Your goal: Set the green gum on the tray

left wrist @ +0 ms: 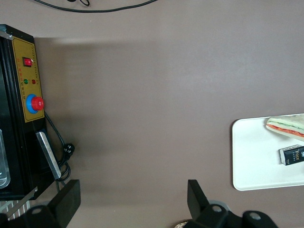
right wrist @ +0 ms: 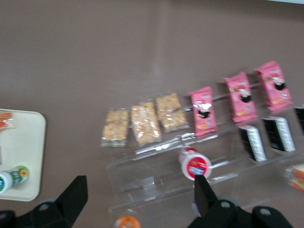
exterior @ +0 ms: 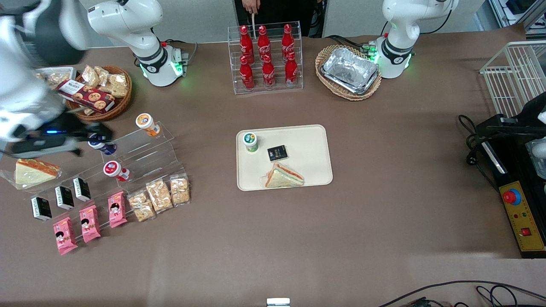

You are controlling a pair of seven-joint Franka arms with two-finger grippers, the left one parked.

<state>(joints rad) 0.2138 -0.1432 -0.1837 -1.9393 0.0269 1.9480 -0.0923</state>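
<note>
Hovering: my gripper (right wrist: 137,199) hangs over the clear rack (exterior: 140,155), fingers wide apart, empty
Gum (exterior: 250,141): upright on the tray (exterior: 311,170); beside a black packet (exterior: 277,152) and sandwich (exterior: 283,176)
Wrist and front views: red-lidded bottle (right wrist: 194,164) seen from above

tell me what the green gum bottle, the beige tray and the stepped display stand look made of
Green gum: likely plastic, with a glossy white lid and printed green label.
Tray: probably matte moulded plastic, with an even beige face, rounded corners and a low rim.
Stepped stand: clear acrylic by its see-through steps and bright edges.
The open pincer is above that stand.
</note>
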